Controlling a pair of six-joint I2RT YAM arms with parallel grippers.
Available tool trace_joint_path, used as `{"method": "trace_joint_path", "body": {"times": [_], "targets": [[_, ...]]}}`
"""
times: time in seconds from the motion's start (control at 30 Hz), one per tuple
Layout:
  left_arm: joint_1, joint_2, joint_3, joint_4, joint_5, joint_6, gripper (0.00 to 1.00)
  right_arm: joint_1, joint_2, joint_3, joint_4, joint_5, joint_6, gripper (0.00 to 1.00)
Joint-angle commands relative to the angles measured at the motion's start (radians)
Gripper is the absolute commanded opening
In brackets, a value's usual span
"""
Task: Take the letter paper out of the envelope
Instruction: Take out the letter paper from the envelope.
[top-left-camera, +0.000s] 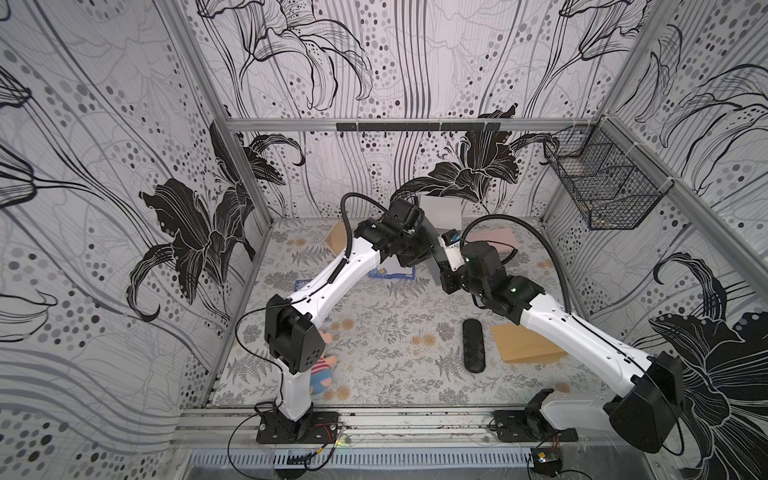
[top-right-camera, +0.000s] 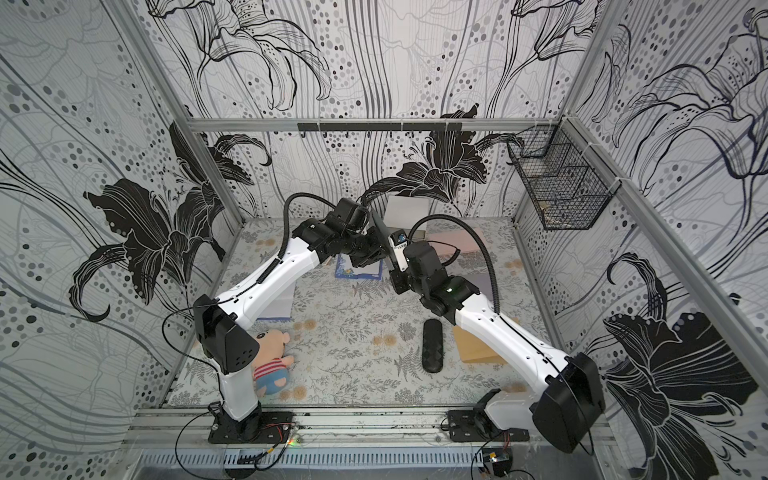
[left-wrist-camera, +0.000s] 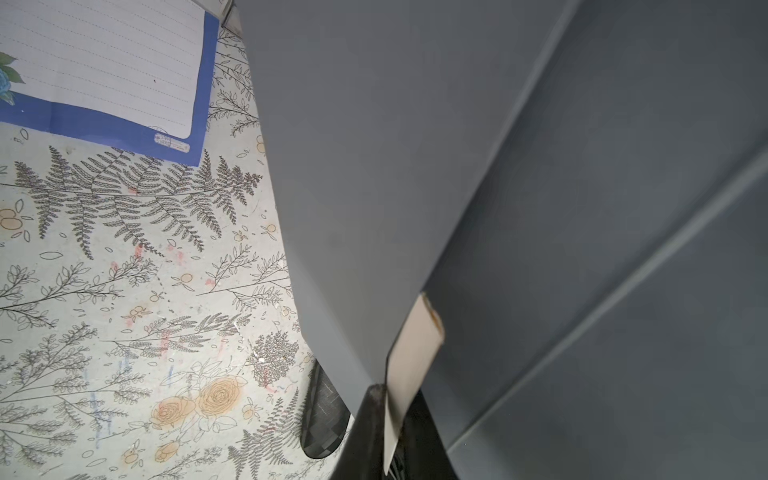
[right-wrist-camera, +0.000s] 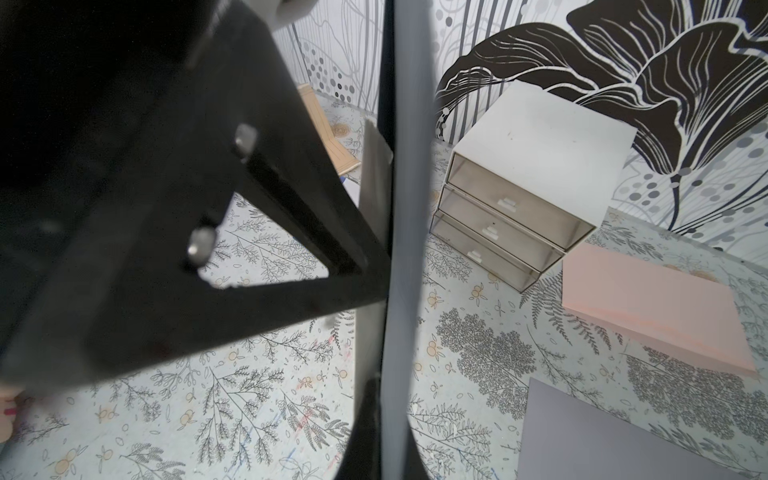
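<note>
The right gripper is closed on the grey envelope. It holds the envelope upright on its edge in the air, just in front of the drawer chest on the robot's side. In both top views the two arms meet at that spot.

The left gripper sits tight against the envelope's flap side, the face turned away from the chest. From these views I cannot tell whether its jaws are parted or pinching anything. A pale strip lies at its tip against the flap. It is folded paper.

A lined sheet with a blue border lies flat on the table. It is nearer the robot than the chest, on the left arm's side of the raised envelope, and it touches neither the envelope nor a gripper. Another sheet, pale and folded, shows at the envelope's mouth, between the left gripper's fingers.

The pull-out is still to be done, and the step in hand is gripping the sheet in the envelope. The next move calls for the left gripper to close on that sheet. The right gripper needs a firm hold meanwhile, so the thin envelope neither swings nor folds before it is lowered in front of the chest.
</note>
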Motion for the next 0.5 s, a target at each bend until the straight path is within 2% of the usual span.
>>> {"method": "trace_joint_path", "body": {"times": [0.0,0.1,0.27,0.47], "targets": [[0.004,0.009,0.032,-0.009,0.006,0.008,0.17,0.004,0.009,-0.009,0.004,-0.014,0.012,0.00],[0.008,0.009,0.032,-0.014,0.007,0.012,0.10,0.004,0.011,-0.012,0.005,-0.016,0.016,0.00],[0.011,-0.002,0.032,-0.016,-0.001,0.016,0.07,0.004,0.017,-0.015,0.002,-0.015,0.017,0.00],[0.017,-0.008,0.037,-0.023,0.006,0.012,0.10,0.004,0.025,-0.024,0.002,-0.013,0.018,0.00]]}}
